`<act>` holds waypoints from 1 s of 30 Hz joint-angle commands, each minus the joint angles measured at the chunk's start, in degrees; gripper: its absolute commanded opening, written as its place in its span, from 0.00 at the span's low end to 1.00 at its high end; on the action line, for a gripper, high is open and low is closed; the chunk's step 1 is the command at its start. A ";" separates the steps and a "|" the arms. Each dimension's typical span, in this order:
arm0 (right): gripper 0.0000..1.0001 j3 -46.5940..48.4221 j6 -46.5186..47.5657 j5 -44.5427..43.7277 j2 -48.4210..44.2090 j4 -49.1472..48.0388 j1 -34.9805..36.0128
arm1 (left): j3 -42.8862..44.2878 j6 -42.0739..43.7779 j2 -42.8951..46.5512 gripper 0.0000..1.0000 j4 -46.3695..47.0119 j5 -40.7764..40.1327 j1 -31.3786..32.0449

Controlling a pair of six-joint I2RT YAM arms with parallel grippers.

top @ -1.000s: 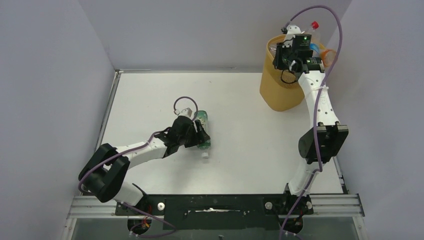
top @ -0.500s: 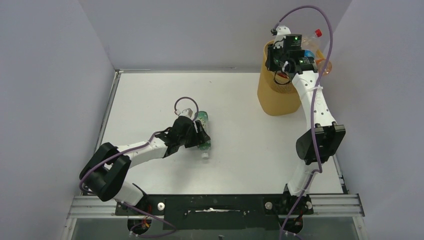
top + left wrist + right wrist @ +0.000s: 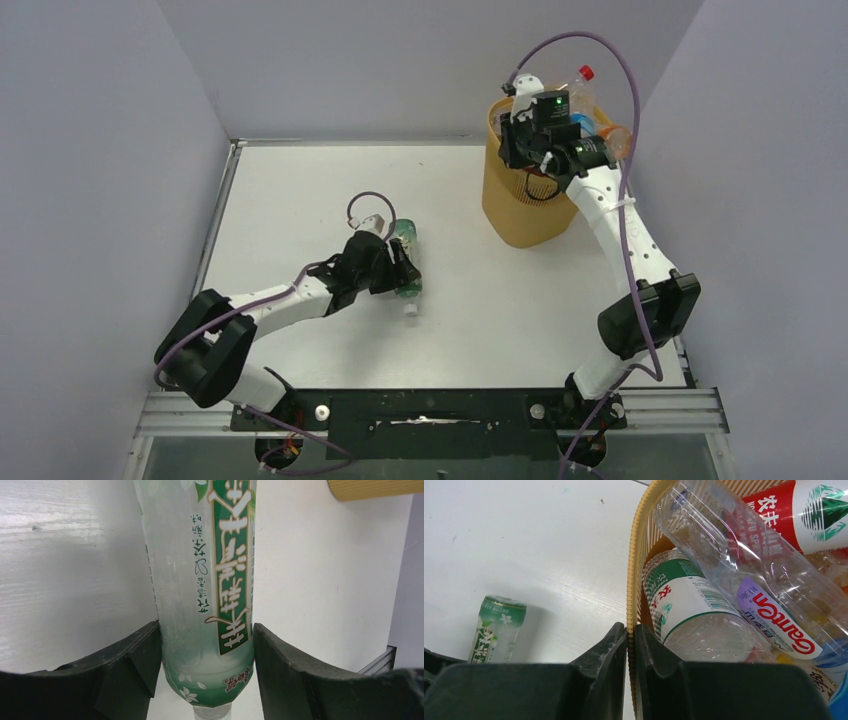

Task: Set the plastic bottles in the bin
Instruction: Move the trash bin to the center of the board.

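White table (image 3: pixel 300 200), grey walls (image 3: pixel 100 150). Left gripper (image 3: pixel 206 672) clamped on green-label bottle (image 3: pixel 200 570), which lies on its side mid-table. Right gripper (image 3: pixel 630 645) pinched tight on the near rim of bin (image 3: pixel 520 205), far right of table. Bin holds several bottles (image 3: pixel 744 580), piled up to the rim

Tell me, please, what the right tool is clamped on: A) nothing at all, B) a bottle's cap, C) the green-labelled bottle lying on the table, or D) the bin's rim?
D: in the right wrist view, the right tool has one finger on each side of the thin yellow rim of the bin, pinching it.
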State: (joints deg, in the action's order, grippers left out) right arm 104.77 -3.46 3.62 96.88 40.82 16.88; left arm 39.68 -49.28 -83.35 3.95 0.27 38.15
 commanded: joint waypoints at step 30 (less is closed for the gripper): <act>0.83 -7.42 -11.20 -2.94 -21.12 0.84 18.65 | 4.07 1.08 14.63 0.33 -9.04 -4.66 0.13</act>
State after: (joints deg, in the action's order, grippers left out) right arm 92.38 -12.64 -0.49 79.64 44.10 34.28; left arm 39.68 -49.19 -72.23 -3.97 -3.09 38.20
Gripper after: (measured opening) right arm 0.789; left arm 0.602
